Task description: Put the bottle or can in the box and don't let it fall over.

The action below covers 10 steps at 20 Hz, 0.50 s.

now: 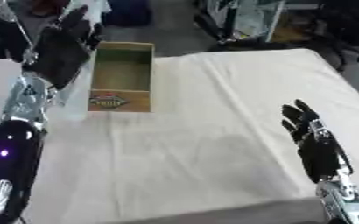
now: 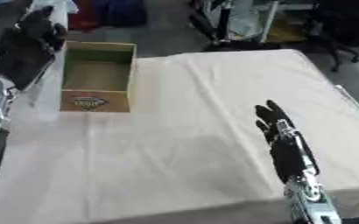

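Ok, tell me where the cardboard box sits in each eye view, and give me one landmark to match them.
Left eye view: the cardboard box sits upper left of centre, at the far left edge of the table, right beside the raised left hand.
Right eye view: the box sits further left, in the upper left.
Shared landmark: the open right hand, fingers up, low on the right.

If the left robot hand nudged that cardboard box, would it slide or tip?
The cardboard box probably slides: it looks low and wide, sitting flat on the tablecloth. It looks empty, so likely light. The cloth might bunch. The left robot hand is raised, half-closed, beside it.
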Motion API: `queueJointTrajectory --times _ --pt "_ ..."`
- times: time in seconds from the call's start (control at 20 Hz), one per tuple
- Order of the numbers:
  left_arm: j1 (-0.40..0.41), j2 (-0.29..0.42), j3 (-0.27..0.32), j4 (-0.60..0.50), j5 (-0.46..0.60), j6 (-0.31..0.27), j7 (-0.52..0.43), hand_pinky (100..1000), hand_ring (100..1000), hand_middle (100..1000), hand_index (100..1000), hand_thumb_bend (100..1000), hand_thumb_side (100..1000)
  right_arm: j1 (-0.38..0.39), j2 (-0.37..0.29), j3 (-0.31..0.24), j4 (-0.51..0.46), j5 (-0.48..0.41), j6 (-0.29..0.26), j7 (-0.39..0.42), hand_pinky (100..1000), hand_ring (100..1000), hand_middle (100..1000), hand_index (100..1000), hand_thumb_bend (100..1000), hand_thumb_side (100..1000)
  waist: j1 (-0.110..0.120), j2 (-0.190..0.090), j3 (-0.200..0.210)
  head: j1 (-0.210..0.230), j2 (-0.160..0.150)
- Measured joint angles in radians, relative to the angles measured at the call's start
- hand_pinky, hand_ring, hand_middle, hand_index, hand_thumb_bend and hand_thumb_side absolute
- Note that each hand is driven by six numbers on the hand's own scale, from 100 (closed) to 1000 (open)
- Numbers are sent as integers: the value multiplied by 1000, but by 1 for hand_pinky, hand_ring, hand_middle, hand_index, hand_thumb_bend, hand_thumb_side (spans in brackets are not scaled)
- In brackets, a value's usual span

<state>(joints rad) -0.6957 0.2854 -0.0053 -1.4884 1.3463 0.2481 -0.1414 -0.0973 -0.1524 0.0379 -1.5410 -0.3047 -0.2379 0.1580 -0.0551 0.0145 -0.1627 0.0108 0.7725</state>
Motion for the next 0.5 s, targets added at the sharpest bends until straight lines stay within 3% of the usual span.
queueJointTrajectory --times 0.3,0.5 --pt "-129 89 31 197 -92 -38 5 560 275 237 1000 491 938 -40 33 38 0 -9 13 34 1000 982 859 968 100 788 -2 35 -97 53 0" --pt "-164 142 60 321 -148 -77 -1 570 269 237 1000 519 967 -83 66 72 -5 -17 26 67 1000 981 859 967 100 785 -2 67 -159 102 0"
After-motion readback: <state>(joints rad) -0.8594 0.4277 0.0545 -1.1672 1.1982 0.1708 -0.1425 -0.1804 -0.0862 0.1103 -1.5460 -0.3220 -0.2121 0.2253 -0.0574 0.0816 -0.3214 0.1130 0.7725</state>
